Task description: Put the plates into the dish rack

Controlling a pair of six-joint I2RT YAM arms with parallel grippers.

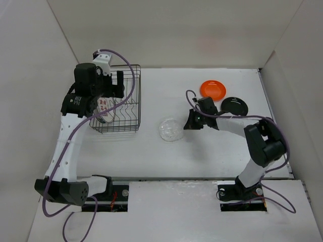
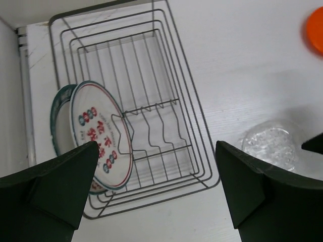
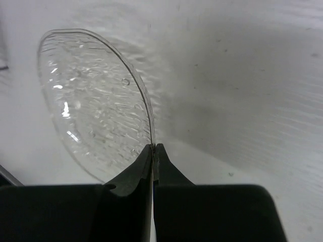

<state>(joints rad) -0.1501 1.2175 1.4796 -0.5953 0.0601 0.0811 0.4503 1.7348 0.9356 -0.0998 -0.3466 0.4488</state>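
Right claw clamped on the glass plate's right rim, plate apparently resting mid-tabletop, rack lying well left and slightly farther, where the nearer left claw hangs wide apart above two racked plates.

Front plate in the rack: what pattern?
The plate is white with red and green marks; best in left wrist view.

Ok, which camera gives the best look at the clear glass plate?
The right wrist view: the clear glass plate shows large in the left half of the frame, its rim pinched in the right gripper. The top view shows the plate small, between the dish rack and that gripper. The left wrist view shows it small, at lower right.
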